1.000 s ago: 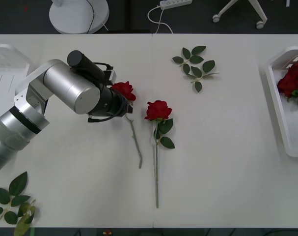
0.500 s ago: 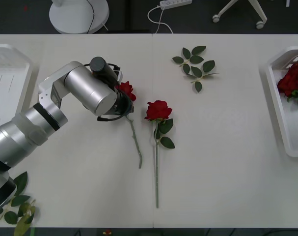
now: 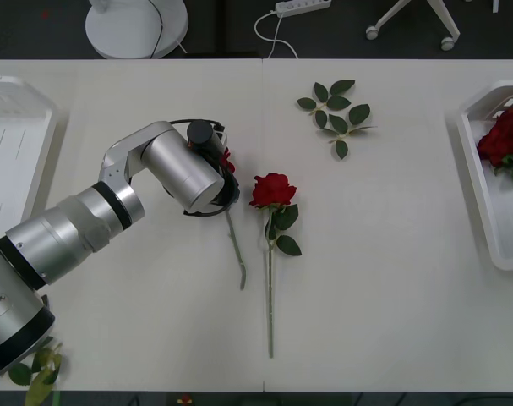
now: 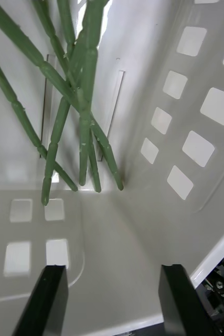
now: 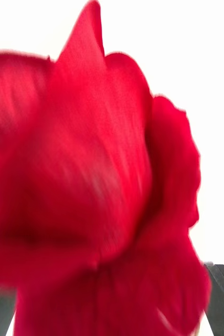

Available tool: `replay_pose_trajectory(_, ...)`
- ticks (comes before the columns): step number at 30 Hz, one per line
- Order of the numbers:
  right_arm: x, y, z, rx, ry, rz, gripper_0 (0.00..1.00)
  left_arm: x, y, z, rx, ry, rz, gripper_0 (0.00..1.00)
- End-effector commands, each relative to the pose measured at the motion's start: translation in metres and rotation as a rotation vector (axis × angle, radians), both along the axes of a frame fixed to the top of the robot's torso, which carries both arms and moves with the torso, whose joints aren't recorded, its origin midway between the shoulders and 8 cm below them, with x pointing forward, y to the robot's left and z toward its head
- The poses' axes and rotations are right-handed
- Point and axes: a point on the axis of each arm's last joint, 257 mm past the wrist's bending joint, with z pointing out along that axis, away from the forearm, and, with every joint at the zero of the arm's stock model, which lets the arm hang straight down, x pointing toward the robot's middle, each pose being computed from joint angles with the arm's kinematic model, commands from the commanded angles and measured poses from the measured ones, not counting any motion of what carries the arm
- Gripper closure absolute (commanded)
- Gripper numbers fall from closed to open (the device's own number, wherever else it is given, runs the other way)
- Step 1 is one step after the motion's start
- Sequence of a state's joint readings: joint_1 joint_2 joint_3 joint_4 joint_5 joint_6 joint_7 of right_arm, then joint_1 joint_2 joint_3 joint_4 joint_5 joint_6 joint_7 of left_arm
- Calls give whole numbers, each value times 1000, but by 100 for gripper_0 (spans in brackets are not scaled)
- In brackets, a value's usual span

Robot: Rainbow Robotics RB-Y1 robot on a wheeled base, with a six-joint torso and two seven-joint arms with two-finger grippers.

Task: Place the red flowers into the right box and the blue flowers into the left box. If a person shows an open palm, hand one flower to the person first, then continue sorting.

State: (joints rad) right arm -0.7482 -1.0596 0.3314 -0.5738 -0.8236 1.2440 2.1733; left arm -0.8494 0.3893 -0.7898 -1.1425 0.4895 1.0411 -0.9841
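the left tool (image 3: 225,173) sits at the bloom of one red rose (image 3: 228,161) near the middle of the surface (image 3: 391,279), with the rose's bare stem trailing away from the tool toward the robot. in the left wrist view the bloom (image 5: 91,189) presses right up to the lens, with a dark finger (image 5: 222,299) at the corner beside it. that suggests the fingers straddle the flower head, but whether they have clamped on it i cannot tell, since the petals hide the gap. taking it at the head makes sense, as the thin stem lies flat and offers little to pinch.

a second red rose (image 3: 273,189) lies just beside the left tool, on its side toward the right box (image 3: 480,190), its leafy stem running parallel to the first. it is apart from the tool and waits its turn. a green leaf sprig (image 3: 336,114) lies farther out past it.

the right tool (image 4: 112,294) hangs inside the right box (image 4: 195,131), fingers spread with nothing between them, just above green stems (image 4: 83,121) resting against the box wall. red blooms (image 3: 503,139) already lie in that box. the left box (image 3: 11,135) sits well to the left of the left tool, on the opposite edge of the surface.
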Motion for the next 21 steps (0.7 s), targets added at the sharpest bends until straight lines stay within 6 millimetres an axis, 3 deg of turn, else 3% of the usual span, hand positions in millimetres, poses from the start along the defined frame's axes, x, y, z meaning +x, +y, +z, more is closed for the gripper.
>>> replay_pose_trajectory(1, 6, 0, 30, 5, -16, 39, 25, 2, -18, -2, 13, -7, -62, 0)
replay_pose_trajectory(2, 7, 2, 34, 9, -16, 44, 23, 1, -18, -3, 16, -5, -66, 0)
replay_pose_trajectory(4, 7, 8, 52, 29, -17, 56, 14, 0, -17, -6, 35, -4, -80, 36)
replay_pose_trajectory(8, 13, 30, 81, 89, -39, 93, 4, -1, -11, -12, 87, -10, -102, 70)
replay_pose_trajectory(9, 18, 40, 91, 112, -53, 115, 1, -1, -9, -13, 94, -8, -102, 75)
replay_pose_trajectory(12, 30, 69, 113, 161, -90, 179, 0, 0, -6, -15, 102, -6, -104, 77)
replay_pose_trajectory(15, 38, 97, 127, 200, -106, 246, 0, -1, -4, -17, 110, -1, -107, 97)
replay_pose_trajectory(21, 46, 153, 141, 319, -138, 284, 0, 2, 3, -16, 128, -4, -115, 100)
